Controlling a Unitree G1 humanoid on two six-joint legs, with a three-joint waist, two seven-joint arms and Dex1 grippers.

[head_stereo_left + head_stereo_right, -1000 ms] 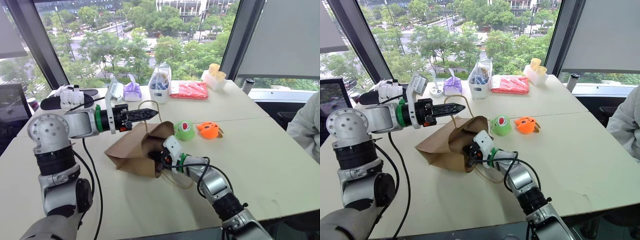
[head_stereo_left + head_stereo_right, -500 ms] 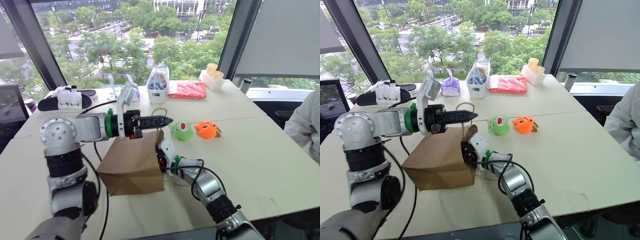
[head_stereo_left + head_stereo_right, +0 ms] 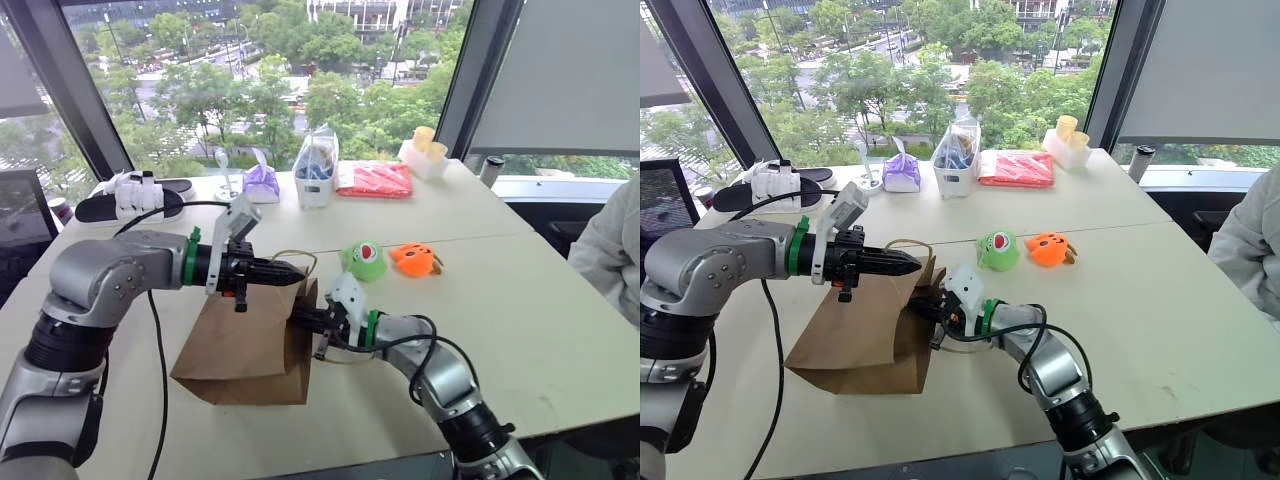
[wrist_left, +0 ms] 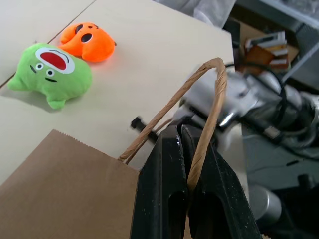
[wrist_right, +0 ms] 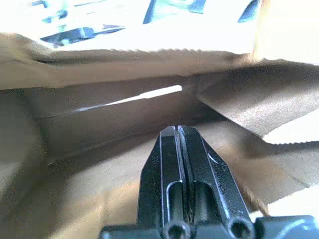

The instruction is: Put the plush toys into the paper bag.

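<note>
The brown paper bag (image 3: pixel 240 335) rests on the table with its mouth turned to the right, toward the toys. My left gripper (image 4: pixel 179 130) is shut on one twisted handle (image 4: pixel 207 107) and holds the bag's upper side up. The right gripper (image 5: pixel 177 130) is shut, its tips just inside the bag's mouth with nothing seen between them. Beyond the bag lie the green plush toy (image 3: pixel 366 260) and, to its right, the orange plush toy (image 3: pixel 417 259), both free on the table.
Along the far edge stand a purple bundle (image 3: pixel 263 182), a clear plastic bag with blue contents (image 3: pixel 318 168), a red packet (image 3: pixel 377 180) and a white box with yellow cups (image 3: pixel 425 153). A person's sleeve (image 3: pixel 612 255) shows at the right.
The bag went from crumpled and flat to lifted and opened out. My left gripper then sank with the handle. The right gripper drew back and up at the bag's mouth.
</note>
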